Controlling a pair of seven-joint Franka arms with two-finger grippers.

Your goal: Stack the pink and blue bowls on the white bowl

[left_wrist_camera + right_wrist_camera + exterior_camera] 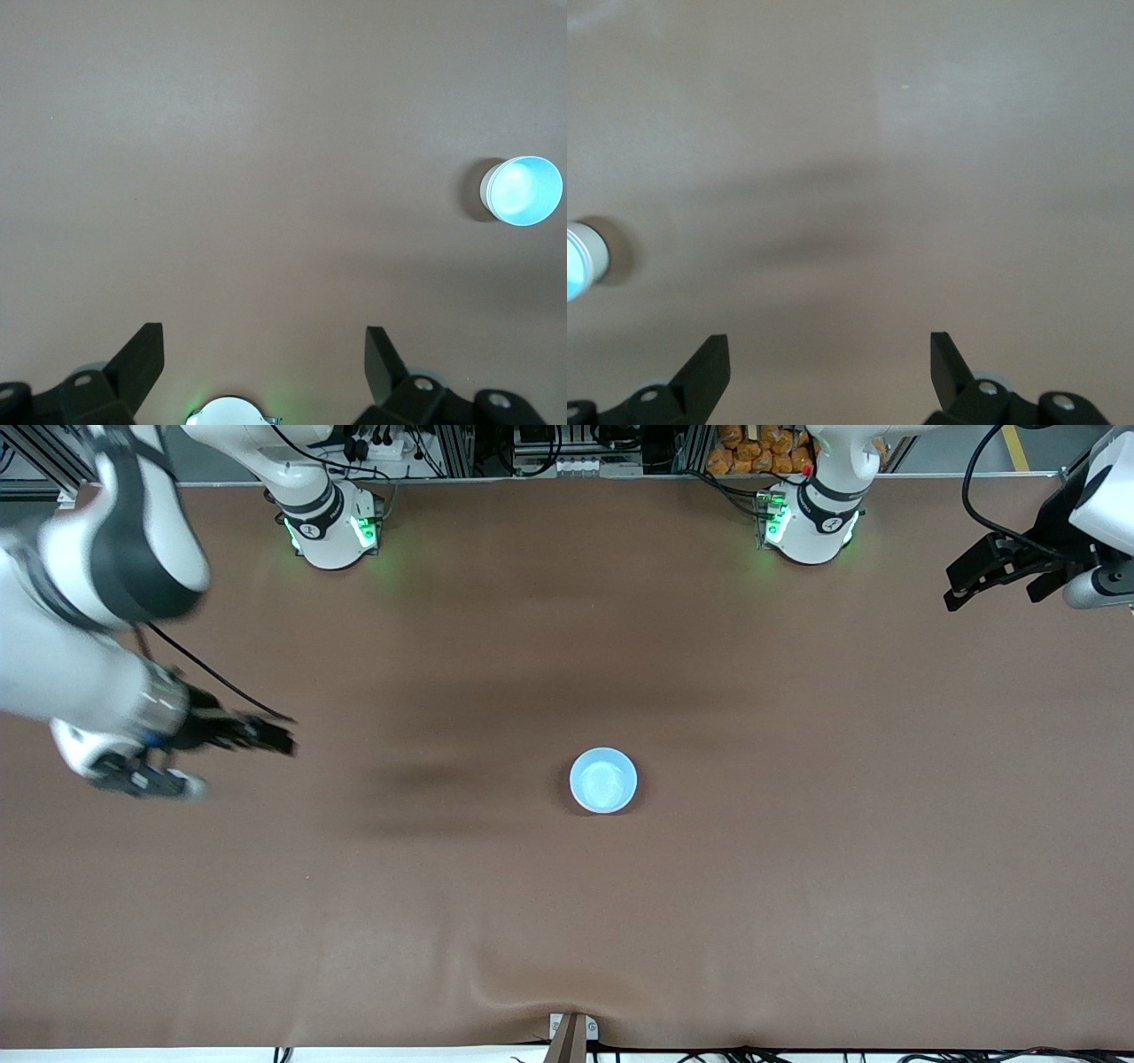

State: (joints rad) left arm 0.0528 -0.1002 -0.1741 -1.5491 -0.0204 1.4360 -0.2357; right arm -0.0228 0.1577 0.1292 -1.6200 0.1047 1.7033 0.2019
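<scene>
Right gripper [266, 737]: up in the air over bare table toward the right arm's end, well apart from the bowl stack; fingers [709, 367] spread wide with nothing between them, as the right wrist view confirms; arm blurred in the front view.

Bowl stack at mid-table on the brown table cover [797, 868]: the blue bowl [603, 780] sits uppermost, mouth up, its interior empty; in the left wrist view a whitish outer wall shows below the blue rim [524, 190], and likewise at the edge of the right wrist view [585, 261]; whether that wall belongs to the pink bowl or the white bowl cannot be told; neither is separately visible from above; no gripper touches the stack.

Left gripper [983, 576]: aloft over the table's edge at the left arm's end, well apart from the stack; fingers [142, 363] parted wide, holding nothing.
</scene>
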